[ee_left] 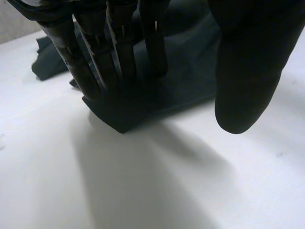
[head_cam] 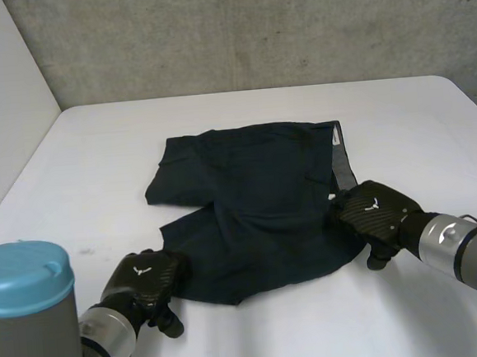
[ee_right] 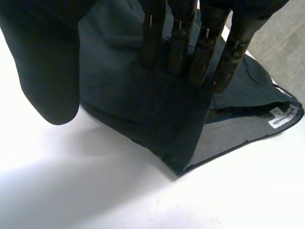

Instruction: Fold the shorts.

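Along the shorts' (head_cam: 257,202) near edge, left hand (head_cam: 143,281) presses the hem corner, right hand (head_cam: 377,209) the waistband corner; fingers straight, thumbs clear, nothing gripped.

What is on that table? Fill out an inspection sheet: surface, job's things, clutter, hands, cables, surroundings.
surface: white table.
job's things: dark shorts spread flat, both legs showing, waistband toward the robot's right, white label inside it.
clutter: nothing seen.
hands: left hand open, straight fingers on the near leg's hem corner; right hand open, straight fingers on the near waistband corner.
cables: nothing seen.
surroundings: grey wall behind the table, white panel at its left.
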Action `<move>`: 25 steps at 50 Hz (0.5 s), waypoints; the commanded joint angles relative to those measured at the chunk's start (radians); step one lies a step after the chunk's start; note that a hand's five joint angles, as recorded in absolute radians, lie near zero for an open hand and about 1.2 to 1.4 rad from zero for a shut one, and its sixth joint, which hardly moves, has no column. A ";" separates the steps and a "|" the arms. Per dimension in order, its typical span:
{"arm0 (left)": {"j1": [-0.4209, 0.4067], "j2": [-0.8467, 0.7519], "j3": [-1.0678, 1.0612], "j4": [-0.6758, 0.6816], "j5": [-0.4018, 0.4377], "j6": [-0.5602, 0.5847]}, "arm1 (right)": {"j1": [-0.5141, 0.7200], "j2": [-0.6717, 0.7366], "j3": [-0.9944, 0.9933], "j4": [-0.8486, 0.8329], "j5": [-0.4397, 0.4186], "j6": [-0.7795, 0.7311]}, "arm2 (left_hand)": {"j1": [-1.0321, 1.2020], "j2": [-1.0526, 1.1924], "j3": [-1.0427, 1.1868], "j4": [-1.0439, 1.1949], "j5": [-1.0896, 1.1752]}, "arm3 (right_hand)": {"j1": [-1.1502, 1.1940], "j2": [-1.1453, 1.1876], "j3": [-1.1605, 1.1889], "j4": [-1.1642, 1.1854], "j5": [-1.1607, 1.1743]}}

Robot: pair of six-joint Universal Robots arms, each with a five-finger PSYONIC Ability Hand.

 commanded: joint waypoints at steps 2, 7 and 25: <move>-0.001 -0.110 0.079 0.015 -0.013 0.012 | 0.003 0.108 -0.067 -0.089 0.004 0.004 | -0.033 -0.030 -0.037 -0.028 -0.027 | 0.075 0.001 0.019 0.018 0.014; 0.002 -0.145 0.136 0.017 -0.016 0.013 | 0.003 0.159 -0.106 -0.093 0.006 0.004 | -0.033 -0.030 -0.037 -0.028 -0.027 | 0.075 0.000 0.019 0.018 0.014; 0.002 -0.250 0.270 0.017 -0.070 0.016 | 0.015 0.273 -0.242 -0.096 0.043 0.019 | -0.086 -0.083 -0.090 -0.081 -0.080 | 0.958 0.883 0.901 0.900 0.897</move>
